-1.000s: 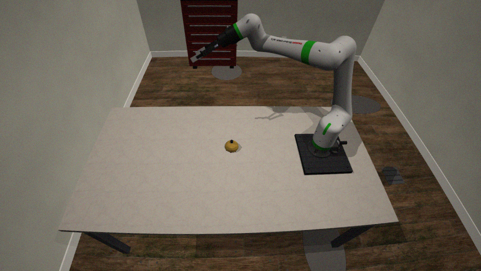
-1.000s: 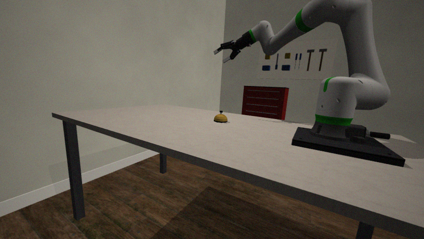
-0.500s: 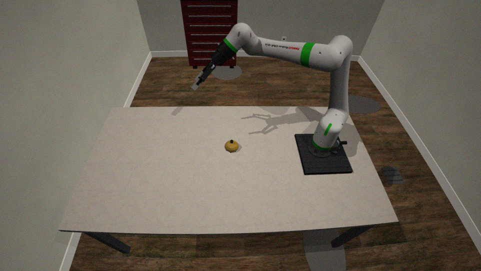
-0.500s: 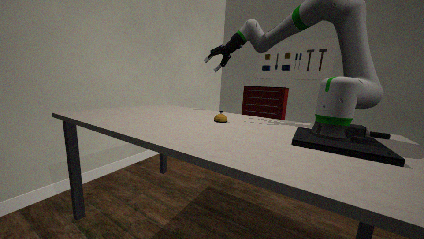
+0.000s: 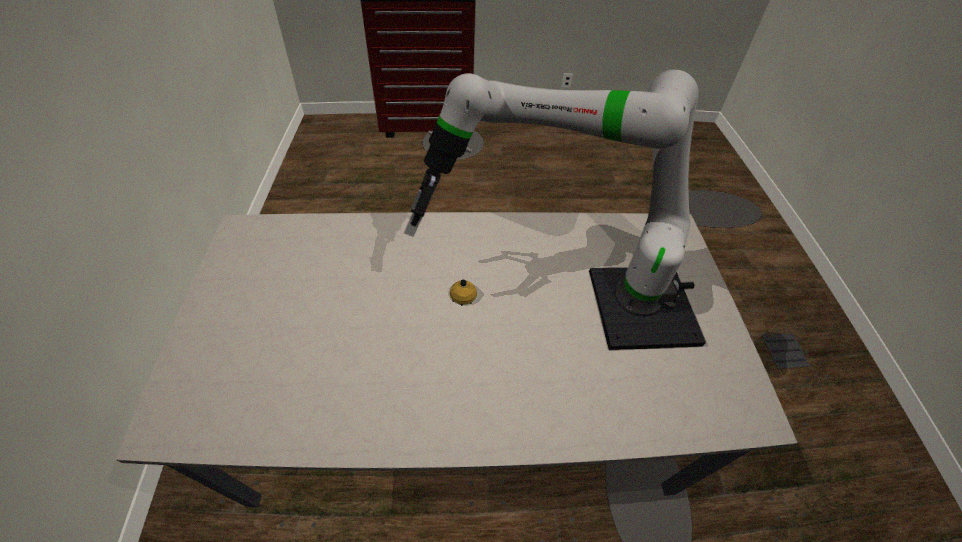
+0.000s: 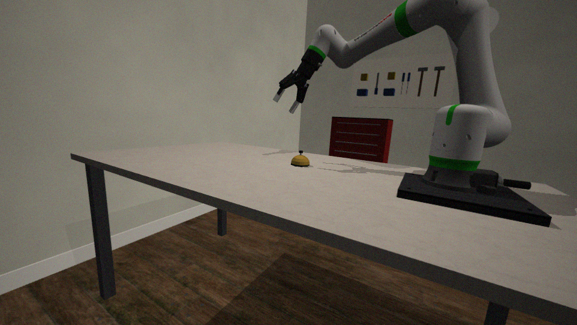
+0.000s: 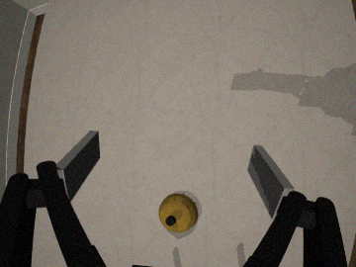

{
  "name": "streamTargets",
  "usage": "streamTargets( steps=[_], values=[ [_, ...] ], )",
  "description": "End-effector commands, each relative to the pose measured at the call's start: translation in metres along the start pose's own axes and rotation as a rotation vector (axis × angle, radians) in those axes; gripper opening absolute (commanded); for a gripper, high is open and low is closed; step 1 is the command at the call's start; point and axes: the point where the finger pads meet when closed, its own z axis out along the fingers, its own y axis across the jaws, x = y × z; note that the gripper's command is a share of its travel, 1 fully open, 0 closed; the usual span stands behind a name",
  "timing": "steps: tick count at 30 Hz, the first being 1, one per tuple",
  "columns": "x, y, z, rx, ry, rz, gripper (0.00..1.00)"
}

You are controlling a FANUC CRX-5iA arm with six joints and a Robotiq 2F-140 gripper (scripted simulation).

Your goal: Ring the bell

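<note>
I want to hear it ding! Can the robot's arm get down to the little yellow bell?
Probably yes. The bell sits alone on the table, with nothing around it. The gripper hangs high above, jaws wide and holding nothing, and the wrist view already shows the bell below.
</note>
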Motion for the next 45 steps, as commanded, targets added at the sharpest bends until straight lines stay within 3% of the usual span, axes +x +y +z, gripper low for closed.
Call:
streamTargets(
  steps=[1, 10, 12, 17, 22, 23, 45],
  values=[
    [-0.036, -0.016, 0.018, -0.039, -0.097, 0.01, 1.0],
    [-0.129, -0.03, 0.042, -0.208, -0.312, 0.04, 1.0],
    [-0.129, -0.03, 0.042, -0.208, -0.312, 0.04, 1.0],
    [-0.169, -0.027, 0.043, -0.317, -0.39, 0.057, 1.0],
    [-0.173, -0.026, 0.043, -0.33, -0.398, 0.059, 1.0],
    [-0.173, -0.026, 0.043, -0.33, -0.398, 0.059, 0.0],
    [-0.173, -0.026, 0.043, -0.33, -0.398, 0.059, 0.0]
  ],
)
